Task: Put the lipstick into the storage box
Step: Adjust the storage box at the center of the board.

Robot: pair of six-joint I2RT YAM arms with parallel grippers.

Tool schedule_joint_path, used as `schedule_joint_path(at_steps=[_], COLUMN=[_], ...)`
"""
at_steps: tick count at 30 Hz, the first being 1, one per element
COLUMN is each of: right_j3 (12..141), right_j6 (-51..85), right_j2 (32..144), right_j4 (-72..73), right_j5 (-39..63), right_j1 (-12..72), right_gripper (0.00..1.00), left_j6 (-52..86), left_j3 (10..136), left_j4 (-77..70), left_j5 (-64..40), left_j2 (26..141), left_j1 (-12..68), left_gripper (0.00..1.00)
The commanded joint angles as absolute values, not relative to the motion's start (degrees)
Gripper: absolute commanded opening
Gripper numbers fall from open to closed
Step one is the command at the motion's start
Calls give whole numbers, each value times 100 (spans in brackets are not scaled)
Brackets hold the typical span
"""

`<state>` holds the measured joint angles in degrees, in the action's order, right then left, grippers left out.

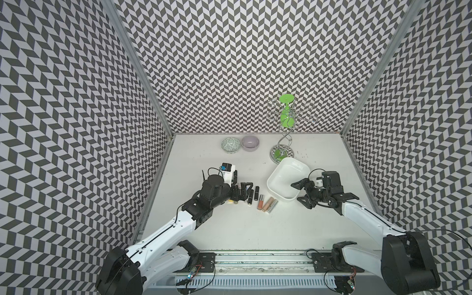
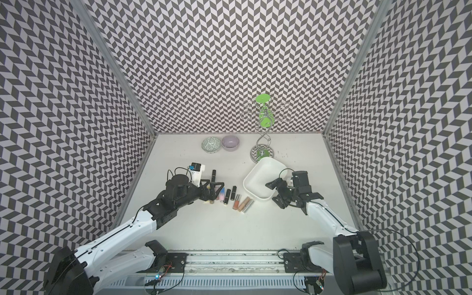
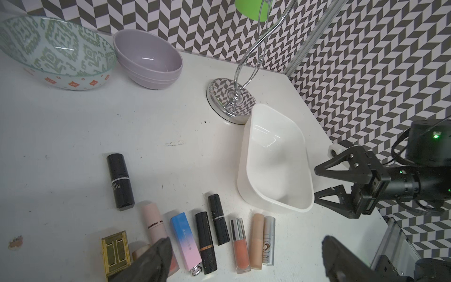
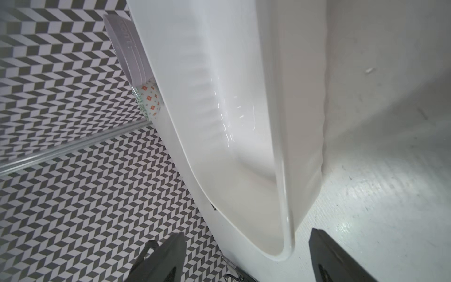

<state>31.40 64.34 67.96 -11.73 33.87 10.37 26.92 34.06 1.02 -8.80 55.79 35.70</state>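
**Ten or so lipsticks out, none in the box**

Ten-odd lipsticks (image 3: 206, 241) lie side by side across the middle of the bench (image 1: 242, 229). The last ones lie just beside the near wall of the storage box (image 1: 284, 178), which sits empty and skewed toward the right edge. The left arm reaches in low from the near left corner, elbow bent. Its left gripper (image 2: 213, 191) hangs over the row's left end, fingers spread wide and holding nothing; which tube it is lined up on I can't quite make out.

I'd say the pick is the step in hand. Take one tube across its narrow width, clear of its neighbours, since these will roll if nudged. The lone black tube (image 3: 120, 180) set back from the row looks easiest.

The right gripper (image 1: 296, 191) straddles the box's wall by its near corner, jaws apart and not gripping. It should back off before any drop. Along the far edge stand a green-patterned bowl (image 1: 230, 145), a lilac bowl (image 1: 250, 143) and a chrome stand (image 1: 278, 158).
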Motion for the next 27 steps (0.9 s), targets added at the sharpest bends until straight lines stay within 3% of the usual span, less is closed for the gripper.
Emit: schedule_joint_path(at_steps=[1, 13, 27], right_j3=[3104, 3455, 4593], right_j6=[6231, 6328, 5955], right_j2=[6977, 7817, 9130], right_j4=[-645, 536, 621], right_j5=[3188, 3084, 3058], right_j1=[1255, 2056, 2536], right_gripper=[84, 83, 82], left_j6=[2747, 2751, 2673], left_j3=[3276, 3111, 3075], left_j4=[140, 333, 384], left_j5=[-896, -756, -642], left_j2=[5381, 4910, 4773], left_j1=[3568, 3568, 3566], left_gripper=[99, 99, 99])
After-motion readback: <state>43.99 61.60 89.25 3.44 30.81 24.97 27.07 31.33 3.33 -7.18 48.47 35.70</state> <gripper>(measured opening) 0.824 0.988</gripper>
